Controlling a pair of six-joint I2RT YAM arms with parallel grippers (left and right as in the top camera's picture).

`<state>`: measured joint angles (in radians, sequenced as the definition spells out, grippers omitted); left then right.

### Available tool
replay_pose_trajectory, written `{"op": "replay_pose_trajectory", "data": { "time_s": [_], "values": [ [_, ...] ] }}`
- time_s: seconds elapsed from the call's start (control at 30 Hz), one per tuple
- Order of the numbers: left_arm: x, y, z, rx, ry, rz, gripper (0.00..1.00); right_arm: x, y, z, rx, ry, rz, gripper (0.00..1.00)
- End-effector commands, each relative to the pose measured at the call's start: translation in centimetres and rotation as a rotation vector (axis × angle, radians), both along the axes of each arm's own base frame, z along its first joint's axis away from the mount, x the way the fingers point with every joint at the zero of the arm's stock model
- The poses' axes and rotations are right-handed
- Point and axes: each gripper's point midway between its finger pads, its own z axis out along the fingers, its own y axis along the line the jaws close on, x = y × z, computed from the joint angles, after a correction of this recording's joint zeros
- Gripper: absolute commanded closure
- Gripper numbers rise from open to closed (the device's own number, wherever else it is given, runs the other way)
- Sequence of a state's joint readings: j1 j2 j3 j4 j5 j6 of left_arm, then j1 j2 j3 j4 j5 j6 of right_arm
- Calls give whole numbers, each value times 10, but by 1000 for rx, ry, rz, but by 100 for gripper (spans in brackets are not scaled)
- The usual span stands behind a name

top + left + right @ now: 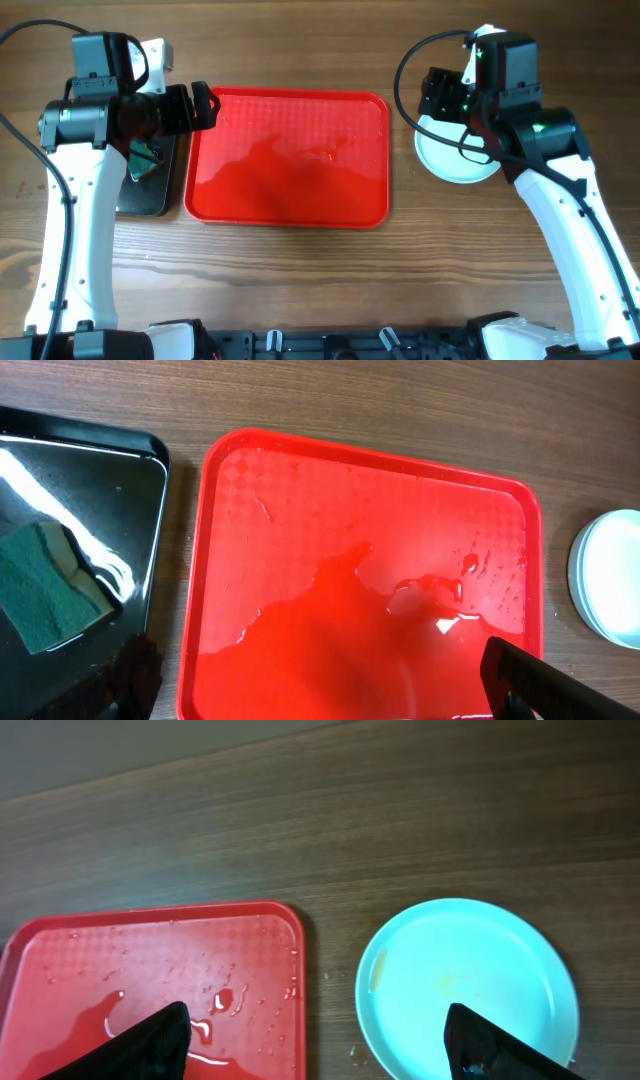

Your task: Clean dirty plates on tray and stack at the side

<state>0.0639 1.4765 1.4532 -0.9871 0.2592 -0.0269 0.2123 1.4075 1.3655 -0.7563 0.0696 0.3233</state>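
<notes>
Right arm hung bent, right claw (315,1025) wide and empty above the plates (470,970); tray (160,912) rim just left.

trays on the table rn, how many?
2. The red tray lies mid-table with water pooled in it. The black tray sits just left of it, holding a green sponge. The arms cover some of the table, but probably no third tray.
</notes>
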Motion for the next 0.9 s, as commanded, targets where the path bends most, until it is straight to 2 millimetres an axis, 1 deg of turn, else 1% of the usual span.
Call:
{"op": "replay_pose_trajectory", "data": {
  "time_s": [0.0, 0.03, 0.07, 0.1, 0.87],
  "values": [
    [1, 1, 5, 20, -21, -14, 0, 0, -8, 11, -32, -29, -25, 17],
    [1, 1, 5, 20, -22, -14, 0, 0, -8, 10, -32, -27, -25, 14],
    [1, 1, 5, 20, -22, -14, 0, 0, -8, 10, -32, -27, -25, 4],
    [1, 1, 5, 20, -22, -14, 0, 0, -8, 10, -32, -27, -26, 0],
    [1, 1, 5, 20, -22, -14, 0, 1, -8, 10, -30, -28, -27, 0]
  ]
}}
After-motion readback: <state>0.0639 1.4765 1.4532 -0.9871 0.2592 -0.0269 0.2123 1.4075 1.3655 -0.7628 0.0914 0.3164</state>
